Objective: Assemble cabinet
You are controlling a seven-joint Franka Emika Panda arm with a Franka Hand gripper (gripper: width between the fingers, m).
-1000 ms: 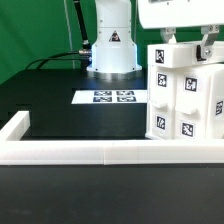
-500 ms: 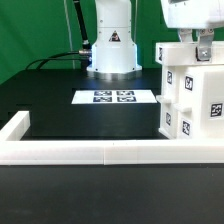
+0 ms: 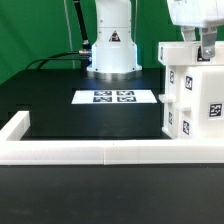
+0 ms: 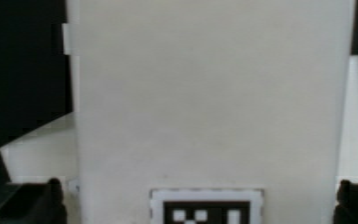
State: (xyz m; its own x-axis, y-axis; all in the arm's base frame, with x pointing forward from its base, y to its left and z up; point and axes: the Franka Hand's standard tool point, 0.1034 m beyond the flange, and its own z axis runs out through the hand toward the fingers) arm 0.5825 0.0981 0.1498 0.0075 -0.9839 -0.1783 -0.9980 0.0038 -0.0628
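Note:
The cabinet is a tall white box with small black-and-white tags. It stands upright on the black table at the exterior view's right, just behind the low rim wall. My gripper comes down onto its top, a dark finger on each side. In the wrist view the cabinet fills the frame, with one tag near the gripper. The fingers are opening at its two sides, so the gripper is letting go of it. The cabinet's right part is cut off by the exterior view's edge.
The marker board lies flat in the middle of the table. A low white rim wall runs along the front and turns back at the exterior view's left. The arm's white base stands behind, with cables beside it.
The gripper and the cabinet have moved toward the exterior view's right. The cabinet already stood upright one second ago and has since been turned about its upright axis.

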